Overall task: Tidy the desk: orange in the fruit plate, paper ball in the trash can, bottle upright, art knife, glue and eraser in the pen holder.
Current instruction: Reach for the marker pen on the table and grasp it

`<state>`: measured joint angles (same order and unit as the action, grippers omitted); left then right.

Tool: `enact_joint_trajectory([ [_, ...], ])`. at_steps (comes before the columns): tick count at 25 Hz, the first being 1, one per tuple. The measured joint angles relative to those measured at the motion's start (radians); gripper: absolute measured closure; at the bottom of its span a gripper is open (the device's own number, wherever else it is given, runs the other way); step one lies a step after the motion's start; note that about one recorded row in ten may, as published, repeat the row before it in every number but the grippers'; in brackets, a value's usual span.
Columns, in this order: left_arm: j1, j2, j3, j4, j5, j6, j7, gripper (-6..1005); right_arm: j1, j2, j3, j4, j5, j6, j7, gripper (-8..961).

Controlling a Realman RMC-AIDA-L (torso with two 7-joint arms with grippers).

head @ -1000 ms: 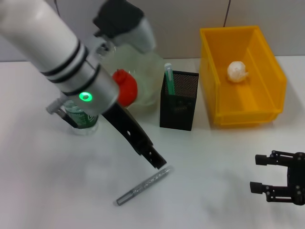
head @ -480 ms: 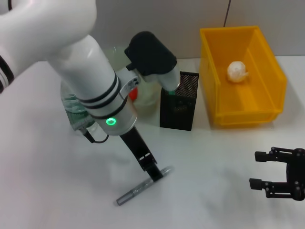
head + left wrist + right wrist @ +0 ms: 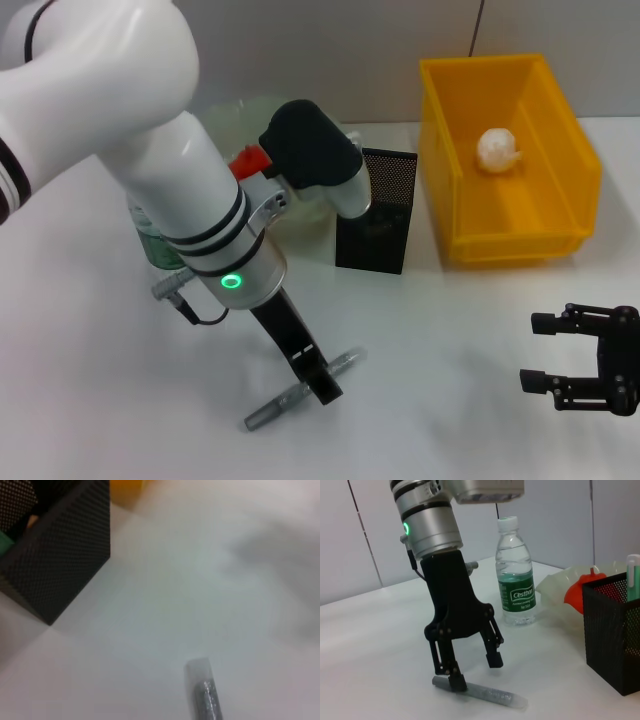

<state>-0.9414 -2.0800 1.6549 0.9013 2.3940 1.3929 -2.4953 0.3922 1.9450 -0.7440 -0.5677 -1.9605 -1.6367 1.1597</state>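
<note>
Left gripper (image 3: 470, 672) was down over the art knife (image 3: 300, 392), fingers spread wide and straddling it, one tip touching the tabletop (image 3: 450, 330) beside the grey barrel — likely lined up across the shaft so a squeeze would trap it. The knife lay flat, well in front of the pen holder (image 3: 378, 212), which already held a green-capped stick. The bottle (image 3: 516, 575) stood upright, the orange (image 3: 577, 587) sat in the fruit plate (image 3: 555, 587), and the paper ball (image 3: 497, 148) rested in the trash can (image 3: 575, 160). Right gripper (image 3: 568, 362) waited parked and open, well apart.
</note>
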Motion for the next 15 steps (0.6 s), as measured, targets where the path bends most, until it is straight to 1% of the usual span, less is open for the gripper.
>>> enact_joint_trajectory([
  [2,0.009,0.000,0.030,-0.002,-0.002,-0.015,0.003,248,0.001,0.000,0.000,0.000,0.000,0.000,0.000,185],
  [8,0.024,0.000,0.071,-0.003,-0.001,-0.048,0.013,249,0.003,0.002,0.000,0.000,0.000,0.000,0.001,185],
  [11,0.027,0.000,0.074,-0.003,-0.001,-0.055,0.016,405,0.003,0.002,0.000,0.000,0.000,0.000,0.002,185],
  [15,0.030,0.000,0.084,-0.002,-0.001,-0.058,0.025,401,0.004,0.002,0.000,0.000,0.001,0.000,0.003,185],
])
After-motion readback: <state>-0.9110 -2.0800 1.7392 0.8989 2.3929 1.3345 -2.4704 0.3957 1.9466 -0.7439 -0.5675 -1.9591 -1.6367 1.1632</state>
